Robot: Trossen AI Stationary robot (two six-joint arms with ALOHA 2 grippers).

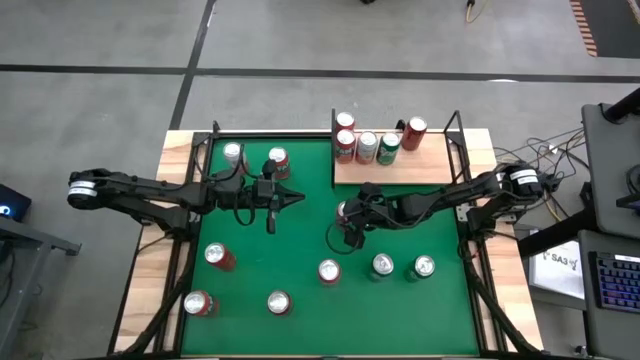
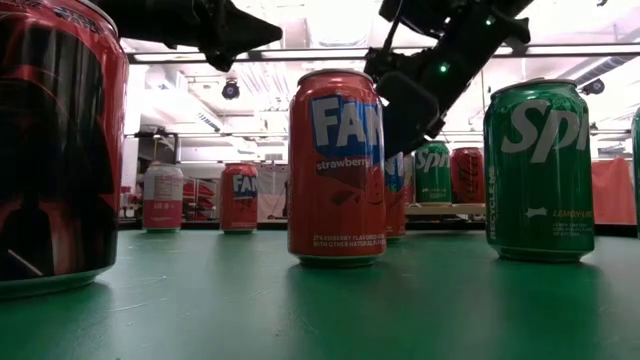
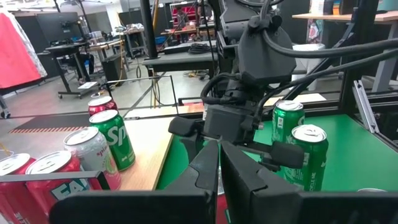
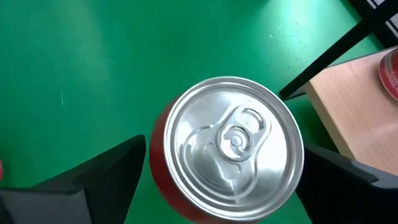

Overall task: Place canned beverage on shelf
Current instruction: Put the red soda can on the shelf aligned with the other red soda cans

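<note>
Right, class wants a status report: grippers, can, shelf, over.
Right gripper open, straddling red can near the shelf. Left gripper shut, idle mid-table. Five cans already on the shelf; front strip bare.

A red can (image 4: 227, 146) is showing a shiny brushed-metal lid beside the shelf (image 4: 348, 102), whose pale wood is looking matt; the green tabletop (image 4: 93, 68) is looking felt-like, dull.

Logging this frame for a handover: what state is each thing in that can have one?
right gripper: jaws open, straddling the red can from above
red can: upright on the green felt, unopened, not yet on the shelf
shelf: holds five upright cans
left gripper: jaws shut, empty, above the felt
</note>
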